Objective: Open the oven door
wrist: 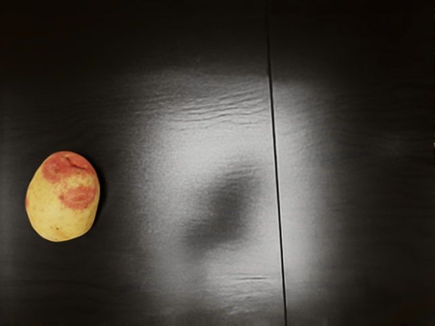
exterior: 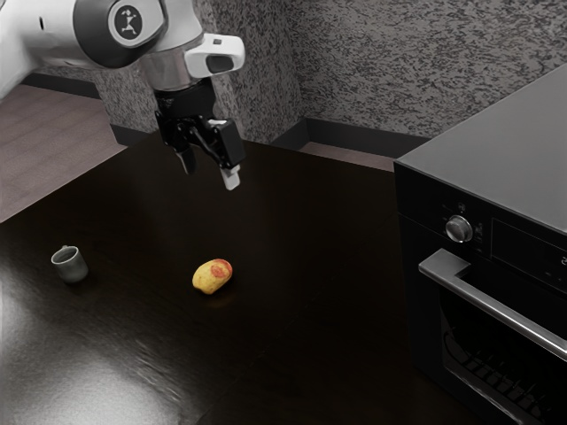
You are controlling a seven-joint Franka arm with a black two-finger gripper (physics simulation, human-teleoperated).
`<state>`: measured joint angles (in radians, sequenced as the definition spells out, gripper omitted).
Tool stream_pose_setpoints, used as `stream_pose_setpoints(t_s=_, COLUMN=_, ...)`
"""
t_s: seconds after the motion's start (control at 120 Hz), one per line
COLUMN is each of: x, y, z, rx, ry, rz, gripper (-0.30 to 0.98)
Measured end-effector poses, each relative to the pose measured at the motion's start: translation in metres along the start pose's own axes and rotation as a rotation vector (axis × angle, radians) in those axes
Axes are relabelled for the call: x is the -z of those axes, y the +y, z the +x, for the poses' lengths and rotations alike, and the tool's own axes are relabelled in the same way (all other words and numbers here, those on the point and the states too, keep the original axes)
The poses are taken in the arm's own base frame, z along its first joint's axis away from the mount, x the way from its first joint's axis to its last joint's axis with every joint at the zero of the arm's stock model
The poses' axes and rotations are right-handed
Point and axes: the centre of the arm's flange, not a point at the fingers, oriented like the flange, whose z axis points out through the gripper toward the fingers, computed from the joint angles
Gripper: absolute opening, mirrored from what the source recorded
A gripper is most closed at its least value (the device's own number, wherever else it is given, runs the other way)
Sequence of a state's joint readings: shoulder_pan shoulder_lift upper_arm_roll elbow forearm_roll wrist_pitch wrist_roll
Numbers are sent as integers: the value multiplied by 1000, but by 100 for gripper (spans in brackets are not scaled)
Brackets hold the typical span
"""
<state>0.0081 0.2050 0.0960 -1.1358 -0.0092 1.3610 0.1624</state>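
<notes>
The gripper [exterior: 210, 170] is open and empty; if it reaches the oven handle [exterior: 498, 307] at a wrong angle, it may slip off.

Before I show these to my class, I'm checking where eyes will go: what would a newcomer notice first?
Probably the yellow-and-red fruit, the brightest colour, lying on the dark table. Next, the large oven at the exterior view's right, a pale handle across its front. Then the white arm from the upper left, its open black pincer above the table.
</notes>
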Motion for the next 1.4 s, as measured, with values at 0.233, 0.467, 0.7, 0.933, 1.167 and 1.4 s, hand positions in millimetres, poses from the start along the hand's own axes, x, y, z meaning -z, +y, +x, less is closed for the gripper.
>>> stream_pose_setpoints(t_s=0.233, x=-1, y=-1, z=0, rx=-12, ry=0, rz=-14, gripper=69)
stream_pose_setpoints(t_s=0.467, x=224, y=245, z=-237, rx=-744, ry=470, rz=99, gripper=68)
stream_pose_setpoints(t_s=0.7, x=112, y=396, z=-316, rx=-1515, ry=491, rz=31, gripper=69)
stream_pose_setpoints(t_s=0.933, x=69, y=457, z=-265, rx=-1873, ry=580, rz=53, gripper=69)
stream_pose_setpoints(t_s=1.167, x=60, y=451, z=-214, rx=-1946, ry=593, rz=190, gripper=69)
stream_pose_setpoints(t_s=1.4, x=33, y=429, z=-188, rx=-1932, ry=553, rz=220, gripper=69)
